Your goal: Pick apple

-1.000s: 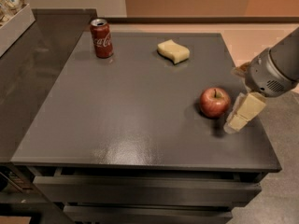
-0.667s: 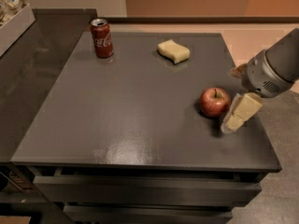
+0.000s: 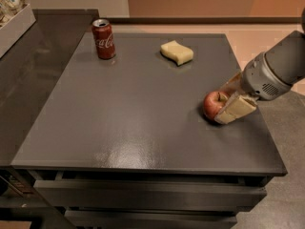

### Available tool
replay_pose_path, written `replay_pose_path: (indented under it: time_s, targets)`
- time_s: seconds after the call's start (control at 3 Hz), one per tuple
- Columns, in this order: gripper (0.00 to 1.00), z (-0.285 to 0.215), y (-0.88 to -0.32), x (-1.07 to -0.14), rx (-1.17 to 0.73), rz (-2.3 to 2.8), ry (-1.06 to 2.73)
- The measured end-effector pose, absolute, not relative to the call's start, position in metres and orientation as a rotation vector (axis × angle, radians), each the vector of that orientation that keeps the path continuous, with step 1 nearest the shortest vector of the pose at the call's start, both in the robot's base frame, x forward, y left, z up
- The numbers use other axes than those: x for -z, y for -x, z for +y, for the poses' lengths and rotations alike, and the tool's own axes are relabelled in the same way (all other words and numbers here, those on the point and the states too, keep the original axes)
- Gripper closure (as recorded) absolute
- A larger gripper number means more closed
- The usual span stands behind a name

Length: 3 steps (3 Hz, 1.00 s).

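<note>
1. The bench (image 3: 143,123) is a dark grey top that carries everything. The gripper works low over its right-hand side, with the right edge just behind it.
2. The arm (image 3: 279,68) reaches in from the right and angles down to the gripper (image 3: 222,106), which is about half open and closing. One pale finger lies along the near side of the fruit and the other sits behind it. I cannot tell whether either pad is pressing yet.
3. The cola can (image 3: 103,38) stands upright well away from the gripper, toward the far left corner.
4. The sponge (image 3: 177,52) lies well apart from the gripper, further back on the bench and out of its path.
5. The apple (image 3: 212,104) rests on the bench, partly inside the gripper's opening. Its left half sticks out past the fingertips.
6. Biggest risk: the hold looks shallow. If the gripper closes only on the rounded right half, the apple could squirt out leftward and roll across the smooth top.
7. Lesser risk: if the near finger pushes before the far one makes contact, the apple could be nudged out of line, so the grasp would come up empty. The gripper is also low enough that its tips could scrape the bench.
8. Compared with a second ago, the gripper has moved in from beside the apple to straddle it. The apple, can and sponge appear to be where they were.
</note>
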<state>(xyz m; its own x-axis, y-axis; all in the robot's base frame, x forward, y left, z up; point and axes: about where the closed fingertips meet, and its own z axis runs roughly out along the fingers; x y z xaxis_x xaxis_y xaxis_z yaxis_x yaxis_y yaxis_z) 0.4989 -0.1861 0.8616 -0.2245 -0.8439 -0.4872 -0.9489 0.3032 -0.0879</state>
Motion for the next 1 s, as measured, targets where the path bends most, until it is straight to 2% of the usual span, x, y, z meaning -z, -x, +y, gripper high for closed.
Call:
replay_pose_path:
  time_s: [0.33, 0.67, 1.0]
  targets:
    - [0.72, -0.181, -0.498, -0.861, -0.341, 2.119, 1.595]
    - [1.00, -0.140, -0.510, -0.991, -0.303, 1.932, 1.561]
    - [1.00, -0.140, -0.510, -0.991, -0.303, 1.932, 1.561]
